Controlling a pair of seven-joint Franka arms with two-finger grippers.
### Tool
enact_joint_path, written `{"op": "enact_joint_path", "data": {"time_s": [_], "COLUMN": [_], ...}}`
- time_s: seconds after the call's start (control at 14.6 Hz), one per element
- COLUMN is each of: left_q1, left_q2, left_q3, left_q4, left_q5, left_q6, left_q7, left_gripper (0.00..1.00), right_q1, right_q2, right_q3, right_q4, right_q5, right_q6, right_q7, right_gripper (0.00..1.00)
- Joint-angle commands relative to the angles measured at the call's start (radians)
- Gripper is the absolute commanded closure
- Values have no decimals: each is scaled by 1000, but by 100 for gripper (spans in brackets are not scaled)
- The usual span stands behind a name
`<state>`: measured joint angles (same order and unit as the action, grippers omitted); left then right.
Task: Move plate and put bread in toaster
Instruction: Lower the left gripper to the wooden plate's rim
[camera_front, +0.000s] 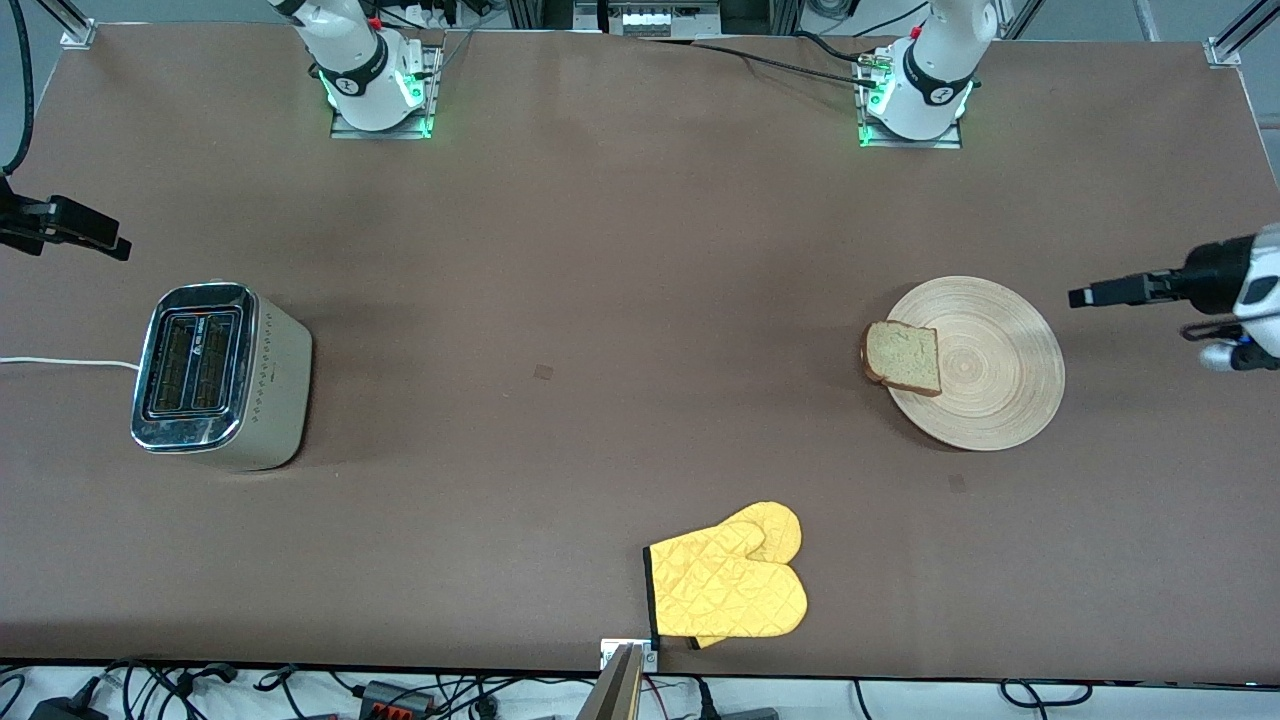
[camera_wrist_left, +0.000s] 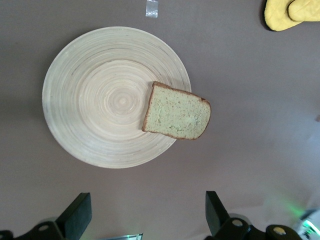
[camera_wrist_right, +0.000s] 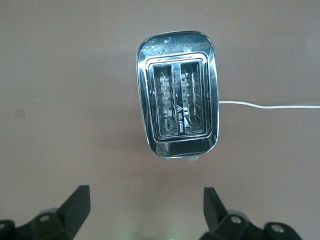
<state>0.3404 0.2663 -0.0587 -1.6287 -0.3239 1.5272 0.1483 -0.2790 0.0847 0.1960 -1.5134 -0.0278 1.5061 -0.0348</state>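
Note:
The round tan plate (camera_front: 1000, 375) lies toward the left arm's end of the table. The bread (camera_front: 903, 358) lies flat on the plate's rim, on the side toward the right arm's end, and overhangs it a little. The toaster (camera_front: 215, 372) stands at the right arm's end with both slots empty. My left gripper (camera_front: 1085, 296) is open and empty in the air, over the table beside the plate. My right gripper (camera_front: 115, 245) is open and empty, up over the table beside the toaster. The left wrist view shows the plate (camera_wrist_left: 95, 100) and the bread (camera_wrist_left: 176, 111). The right wrist view shows the toaster (camera_wrist_right: 177, 107).
A yellow oven mitt (camera_front: 730, 580) lies near the table's front edge, about midway along it. The toaster's white cord (camera_front: 60, 362) runs off the right arm's end of the table. The mitt also shows in the left wrist view (camera_wrist_left: 290, 12).

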Motion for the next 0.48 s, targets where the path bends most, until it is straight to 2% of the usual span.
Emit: {"op": "enact_joint_path", "data": {"time_s": [0.0,0.41], "left_q1": [78,253], "left_q2": [121,349], "left_q3": [-7,-7], "left_q4": [41,84], "left_q5": [-66,-110], "left_q6": [-10,128], "left_q7": [164,497], "left_gripper": [0,0], "right_q1": [-11,-11], "right_q2": [7,7], "right_q3": [8,7], "right_q4": [19,19], "right_q5": [14,14], "right_q6": [-17,-17], "right_q7": [12,12], "right_gripper": [0,0]}}
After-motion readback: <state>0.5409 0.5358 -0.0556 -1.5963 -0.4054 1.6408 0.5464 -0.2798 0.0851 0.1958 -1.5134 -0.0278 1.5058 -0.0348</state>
